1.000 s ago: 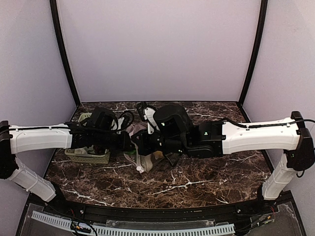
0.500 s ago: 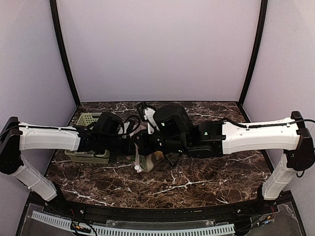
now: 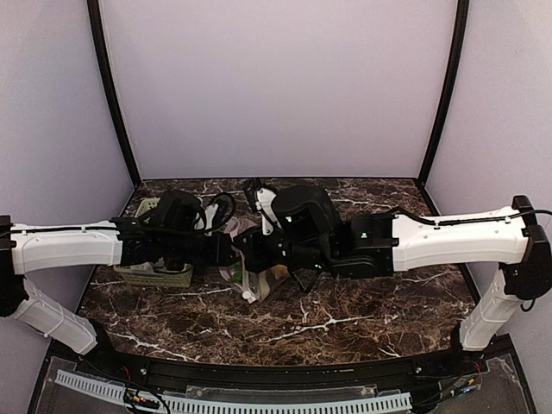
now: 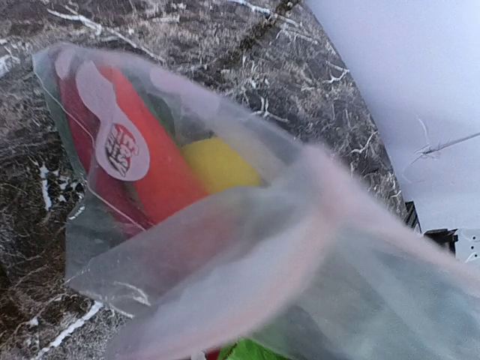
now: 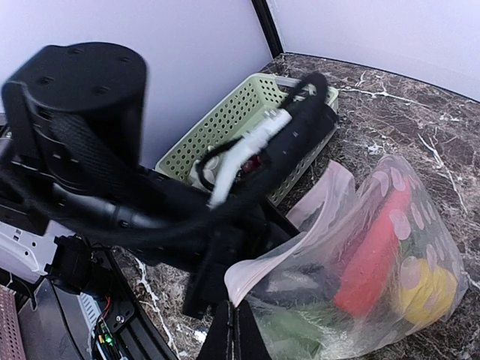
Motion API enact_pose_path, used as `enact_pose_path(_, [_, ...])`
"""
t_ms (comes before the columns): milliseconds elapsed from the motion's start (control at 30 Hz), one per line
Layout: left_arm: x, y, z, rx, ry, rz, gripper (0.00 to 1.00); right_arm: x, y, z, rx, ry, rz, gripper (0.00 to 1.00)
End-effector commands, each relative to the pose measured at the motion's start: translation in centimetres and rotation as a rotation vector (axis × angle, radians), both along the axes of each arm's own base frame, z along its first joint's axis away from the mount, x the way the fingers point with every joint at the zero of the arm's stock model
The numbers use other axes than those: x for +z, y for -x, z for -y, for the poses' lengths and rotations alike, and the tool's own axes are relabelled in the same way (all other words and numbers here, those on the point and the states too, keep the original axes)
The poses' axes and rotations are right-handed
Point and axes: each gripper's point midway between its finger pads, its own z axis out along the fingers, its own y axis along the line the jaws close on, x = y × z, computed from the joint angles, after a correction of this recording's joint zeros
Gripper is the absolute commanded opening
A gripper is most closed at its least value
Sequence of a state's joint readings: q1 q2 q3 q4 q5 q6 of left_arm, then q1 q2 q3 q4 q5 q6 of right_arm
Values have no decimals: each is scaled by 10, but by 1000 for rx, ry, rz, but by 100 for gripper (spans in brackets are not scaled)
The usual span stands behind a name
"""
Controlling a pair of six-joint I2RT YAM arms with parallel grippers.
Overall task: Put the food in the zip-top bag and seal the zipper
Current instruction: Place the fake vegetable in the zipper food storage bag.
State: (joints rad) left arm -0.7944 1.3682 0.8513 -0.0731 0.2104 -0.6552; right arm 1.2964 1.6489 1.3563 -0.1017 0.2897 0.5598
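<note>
The zip-top bag (image 3: 261, 281) lies at the table's middle between both grippers, clear with white dots. Inside it I see a red chili pepper (image 5: 375, 255), the yellow lemon (image 5: 426, 289) and green leaves (image 5: 292, 326). In the left wrist view the red chili (image 4: 161, 176) and the lemon (image 4: 217, 165) show through the plastic. The zipper (image 5: 300, 236) is a pinkish strip rising from my right gripper (image 5: 238, 306), which is shut on the bag's mouth corner. My left gripper (image 3: 226, 252) is at the bag's mouth; its fingers are hidden behind plastic. I cannot tell whether the strip is pressed together.
A pale green mesh basket (image 5: 247, 112) stands just left of the bag, under my left arm (image 5: 135, 210), and also shows from above as the basket (image 3: 147, 274). Dark marble table (image 3: 345, 319) extends in front and right. Pale lavender walls enclose the back and sides.
My left arm pushed toward the centre, then drew back left. The bag shifted slightly and stays between the grippers. My right arm has hardly moved.
</note>
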Motion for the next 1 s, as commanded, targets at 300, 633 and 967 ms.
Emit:
enact_pose_path(300, [98,35,-85,78,-78,244,64,24,-6,17,-57,-46,44,0])
enact_pose_path(633, [96,23,-132,176,-118,159,70,26,-8,21,-65,-49,43,0])
enact_pose_path(967, [69,7,-164,271,-122,53,70,28,-9,23,-73,-52,44,0])
